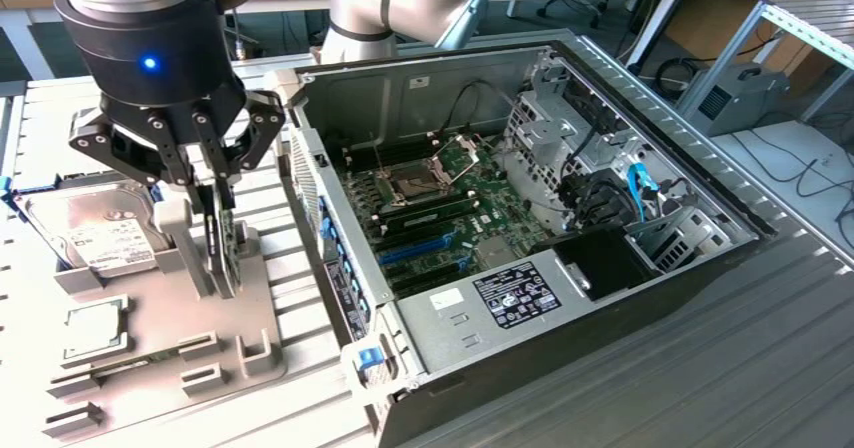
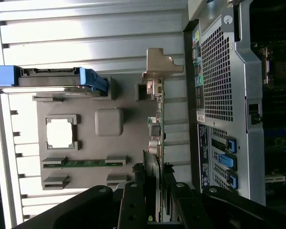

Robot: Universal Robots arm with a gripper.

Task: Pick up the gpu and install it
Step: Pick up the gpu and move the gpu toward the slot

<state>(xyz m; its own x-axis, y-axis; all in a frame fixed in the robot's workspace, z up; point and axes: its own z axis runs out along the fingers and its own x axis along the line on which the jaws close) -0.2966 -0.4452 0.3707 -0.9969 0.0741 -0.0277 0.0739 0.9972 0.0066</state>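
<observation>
The gpu is a slim dark card standing on edge at the grey holder plate, on the side nearest the computer case. My gripper comes down from above, with one finger on each face of the card, shut on it. In the wrist view the gpu is edge-on, its silver bracket at the far end. There my gripper clamps the near end. Whether the card is clear of the holder I cannot tell.
The open computer case lies at the exterior view's right, with its motherboard and blue card slots exposed. On the holder plate are a hard drive, a square processor chip and a memory stick. The case's rear panel is close beside the card.
</observation>
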